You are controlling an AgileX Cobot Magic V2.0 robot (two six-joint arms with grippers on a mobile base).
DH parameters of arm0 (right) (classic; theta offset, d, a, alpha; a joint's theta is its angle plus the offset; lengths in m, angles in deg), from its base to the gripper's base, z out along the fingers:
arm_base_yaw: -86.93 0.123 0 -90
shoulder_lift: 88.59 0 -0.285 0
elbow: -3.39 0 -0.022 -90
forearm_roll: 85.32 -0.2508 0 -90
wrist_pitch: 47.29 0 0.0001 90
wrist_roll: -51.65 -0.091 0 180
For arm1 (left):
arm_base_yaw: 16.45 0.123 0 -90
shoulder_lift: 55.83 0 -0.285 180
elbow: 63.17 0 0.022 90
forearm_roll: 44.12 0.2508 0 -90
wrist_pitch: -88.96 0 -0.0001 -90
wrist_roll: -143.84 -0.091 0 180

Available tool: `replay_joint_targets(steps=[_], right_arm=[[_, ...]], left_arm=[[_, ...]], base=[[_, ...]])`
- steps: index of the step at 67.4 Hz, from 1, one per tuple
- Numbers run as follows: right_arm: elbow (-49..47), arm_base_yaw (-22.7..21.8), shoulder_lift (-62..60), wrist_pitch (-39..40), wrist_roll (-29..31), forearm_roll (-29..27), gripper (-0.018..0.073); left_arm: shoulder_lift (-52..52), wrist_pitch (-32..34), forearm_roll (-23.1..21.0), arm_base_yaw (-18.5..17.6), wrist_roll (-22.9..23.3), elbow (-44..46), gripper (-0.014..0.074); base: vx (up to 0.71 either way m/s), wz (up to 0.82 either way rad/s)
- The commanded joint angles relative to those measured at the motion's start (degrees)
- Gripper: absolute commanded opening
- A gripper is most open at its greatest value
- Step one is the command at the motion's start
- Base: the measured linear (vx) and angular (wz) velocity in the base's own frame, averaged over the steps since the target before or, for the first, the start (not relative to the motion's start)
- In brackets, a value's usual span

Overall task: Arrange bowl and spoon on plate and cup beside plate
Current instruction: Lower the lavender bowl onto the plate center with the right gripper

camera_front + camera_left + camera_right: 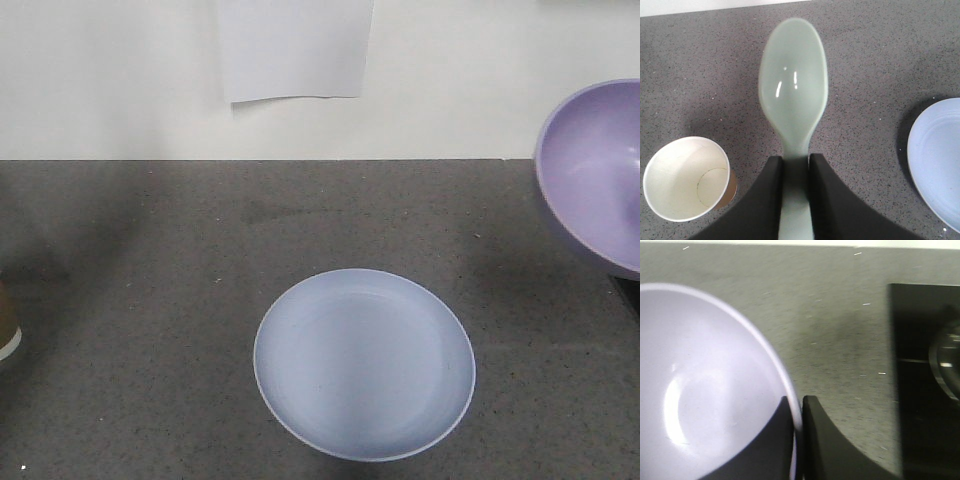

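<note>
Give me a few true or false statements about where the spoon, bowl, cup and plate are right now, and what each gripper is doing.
1. The left gripper grips the spoon by its handle. True.
2. The bowl sits on the plate. False: the plate is bare, and the bowl is off to one side, not touching it.
3. The cup stands upright with nothing inside. True.
4. The right gripper is open and empty. False: its jaws are closed on the bowl's rim.
</note>
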Motion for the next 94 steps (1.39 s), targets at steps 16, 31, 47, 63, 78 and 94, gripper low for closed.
replay_joint_targets(steps=[16,31,47,63,78,94], right_arm=[[-1.31,2.97,10.7,3.19,6.23,-9.67,-0.0004],[4.04,14.01,15.97,9.11,4.79,-4.34,-0.0004],[10.6,19.06,20.48,17.22,4.46,-5.45,-0.0004],[11.2,23.79,25.87,21.53,4.46,-6.32,-0.0004],[11.2,25.44,29.92,23.85,4.4,-6.43,-0.0004],[11.2,25.44,32.97,24.07,4.46,-6.1,-0.0004]], left_arm=[[-1.05,1.38,-0.47,-0.25,0.27,1.6,-0.0006],[-1.05,1.38,-0.47,-0.25,0.27,1.6,-0.0006],[-1.05,1.38,-0.47,-0.25,0.27,1.6,-0.0006],[-1.05,1.38,-0.47,-0.25,0.27,1.6,-0.0006],[-1.05,1.38,-0.47,-0.25,0.27,1.6,-0.0006],[-1.05,1.38,-0.47,-0.25,0.27,1.6,-0.0006]], base=[[0.0,0.0],[0.0,0.0],[0.0,0.0],[0.0,0.0],[0.0,0.0],[0.0,0.0]])
